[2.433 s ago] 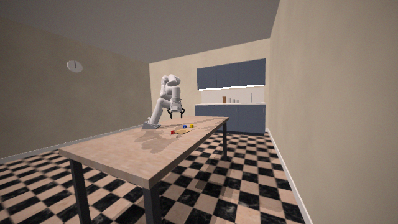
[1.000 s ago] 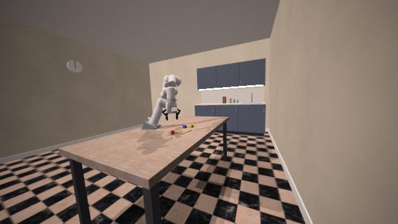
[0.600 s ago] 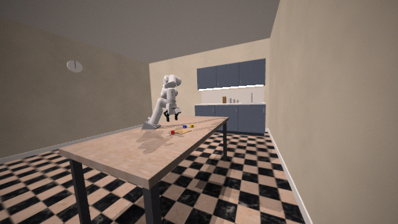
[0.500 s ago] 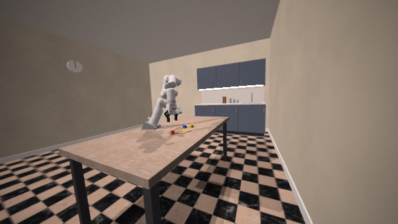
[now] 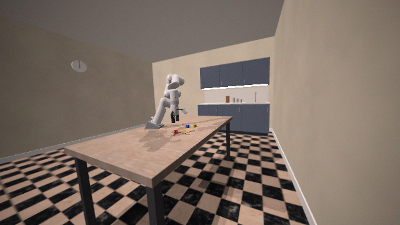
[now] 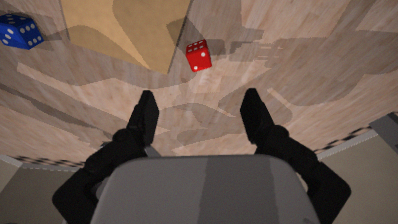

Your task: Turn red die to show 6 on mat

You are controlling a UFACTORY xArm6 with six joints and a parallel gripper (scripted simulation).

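One small red cube die (image 6: 199, 55) rests on the wooden bench (image 6: 310, 75) just beside the tan flat mat (image 6: 125, 30), ahead of the empty black tool (image 6: 200, 116), whose fingers stand wide apart.

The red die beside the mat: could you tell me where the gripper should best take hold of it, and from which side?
Grip the red die across two opposite vertical faces, coming down from above. It is a small cube lying flat on the table, just off the mat's edge, with free space all round. The open gripper looks wide enough to straddle it.
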